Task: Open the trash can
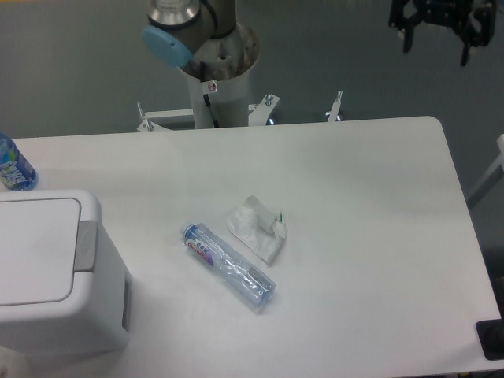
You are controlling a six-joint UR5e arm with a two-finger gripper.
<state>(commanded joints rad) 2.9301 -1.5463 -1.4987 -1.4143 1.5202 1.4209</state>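
Trash can: the white boxy trash can (59, 276) stood at the lower left of the frame, on the left end of the table (370, 236), partly cut off by the left edge.
Lid: its flat white lid (35, 248) lay shut, level with the top of the bin.
Latch: the grey latch (85, 246) sat at the lid's right edge, untouched.
Gripper: the dark gripper (438, 39) hung in the upper right corner of the frame, beyond the table's far edge and well apart from the bin; its fingers were spread with nothing between them.
Arm base: the arm's base (213, 67) rose at the upper centre, behind the table.
Clear bottle: a clear bottle (228, 266) lay on its side near the middle of the table.
Tissue: a crumpled tissue (257, 228) lay just beside that bottle, at its upper right.
Blue bottle: a blue-labelled bottle (14, 164) showed at the left edge, above the bin.
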